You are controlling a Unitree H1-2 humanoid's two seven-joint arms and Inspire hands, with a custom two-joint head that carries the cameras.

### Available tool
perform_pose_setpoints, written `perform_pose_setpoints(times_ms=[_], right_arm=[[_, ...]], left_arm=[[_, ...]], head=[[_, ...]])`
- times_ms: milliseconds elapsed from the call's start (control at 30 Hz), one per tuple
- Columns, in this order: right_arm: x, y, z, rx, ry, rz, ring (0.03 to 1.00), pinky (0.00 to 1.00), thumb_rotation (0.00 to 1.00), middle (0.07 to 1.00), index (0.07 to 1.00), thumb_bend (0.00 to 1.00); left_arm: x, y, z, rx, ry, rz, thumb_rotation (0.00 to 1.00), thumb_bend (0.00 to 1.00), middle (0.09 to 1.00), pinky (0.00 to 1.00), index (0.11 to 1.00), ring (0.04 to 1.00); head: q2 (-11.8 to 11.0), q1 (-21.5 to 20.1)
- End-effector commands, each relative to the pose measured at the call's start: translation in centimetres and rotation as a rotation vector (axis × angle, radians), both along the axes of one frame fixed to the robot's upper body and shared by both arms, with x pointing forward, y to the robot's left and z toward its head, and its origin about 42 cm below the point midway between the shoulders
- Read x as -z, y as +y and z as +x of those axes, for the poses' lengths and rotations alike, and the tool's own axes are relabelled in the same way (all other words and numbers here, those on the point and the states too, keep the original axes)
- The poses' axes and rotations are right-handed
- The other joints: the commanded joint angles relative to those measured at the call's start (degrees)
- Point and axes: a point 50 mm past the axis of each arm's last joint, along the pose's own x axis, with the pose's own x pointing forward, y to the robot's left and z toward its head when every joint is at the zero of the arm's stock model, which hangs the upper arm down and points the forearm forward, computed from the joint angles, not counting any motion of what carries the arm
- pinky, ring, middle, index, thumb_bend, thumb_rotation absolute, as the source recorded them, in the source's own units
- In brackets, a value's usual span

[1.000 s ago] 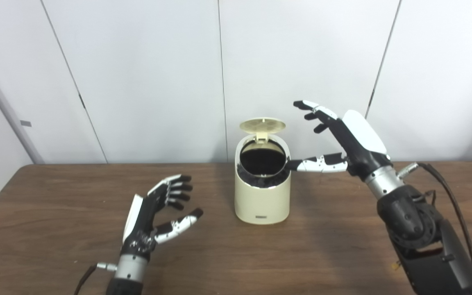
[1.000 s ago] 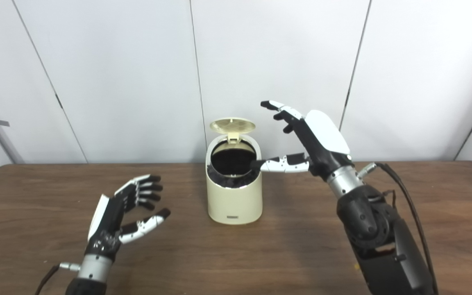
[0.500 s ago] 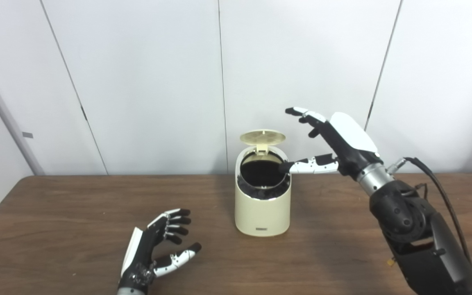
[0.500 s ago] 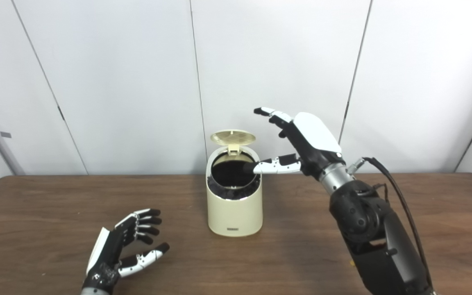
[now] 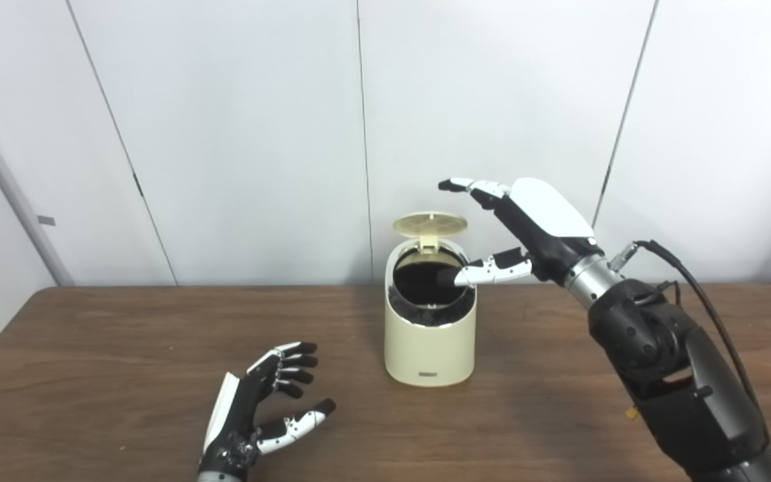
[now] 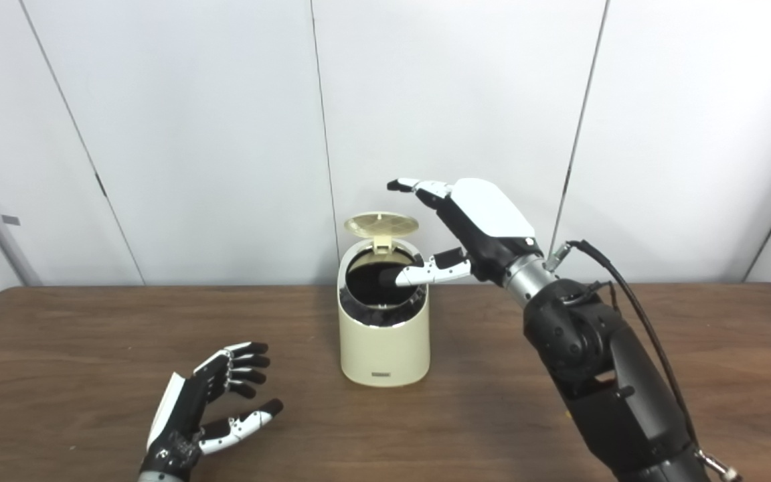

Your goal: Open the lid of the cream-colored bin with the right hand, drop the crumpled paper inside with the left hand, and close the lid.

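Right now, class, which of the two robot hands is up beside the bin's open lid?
The right robot hand; it is raised beside the lid, while the left robot hand sits low over the table.

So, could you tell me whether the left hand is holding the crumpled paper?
No, the left hand is open and empty above the table.

A dark brown wooden table with visible grain spans the whole width, its far edge against white wall panels. 1 thing stands on it: a cream bin, upright near the middle toward the far edge, its round lid tipped up at the back and the dark inside showing.
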Motion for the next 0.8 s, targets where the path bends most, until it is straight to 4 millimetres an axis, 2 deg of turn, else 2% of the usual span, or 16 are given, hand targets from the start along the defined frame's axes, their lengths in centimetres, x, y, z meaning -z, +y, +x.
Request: perform_pose_setpoints(times_ms=[0, 133, 233, 400, 767], right_arm=[[-2.9, 0.7, 0.1, -0.033, -0.086, -0.002, 0.889, 0.78, 0.58, 0.868, 0.857, 0.69], [-2.8, 1.1, 0.0, -0.054, -0.085, -0.016, 0.881, 0.74, 0.54, 0.867, 0.856, 0.67], [-2.7, 1.3, 0.0, -0.065, -0.090, -0.029, 0.881, 0.74, 0.57, 0.870, 0.857, 0.68], [-2.5, 1.7, -0.3, -0.075, -0.090, -0.037, 0.885, 0.74, 0.67, 0.862, 0.850, 0.74], [-2.3, 1.5, -1.6, -0.102, -0.091, -0.034, 0.884, 0.72, 0.59, 0.761, 0.734, 0.69]], left_arm=[[-0.9, -0.4, 0.2, 0.011, -0.046, -0.009, 0.08, 0.65, 0.706, 0.56, 0.753, 0.640], [-0.8, -0.5, 0.1, 0.010, -0.049, -0.009, 0.06, 0.65, 0.703, 0.56, 0.747, 0.635], [-1.0, -0.6, 0.1, 0.008, -0.047, -0.007, 0.06, 0.65, 0.701, 0.55, 0.742, 0.632], [-1.0, -0.7, 0.1, 0.008, -0.047, -0.007, 0.08, 0.66, 0.702, 0.55, 0.737, 0.635], [-1.2, -0.7, 0.1, 0.005, -0.043, -0.015, 0.10, 0.67, 0.708, 0.56, 0.735, 0.640]], head=[[0.1, 0.0], [0.3, 0.2], [0.4, 0.3], [0.7, 0.6], [1.5, 0.7]])
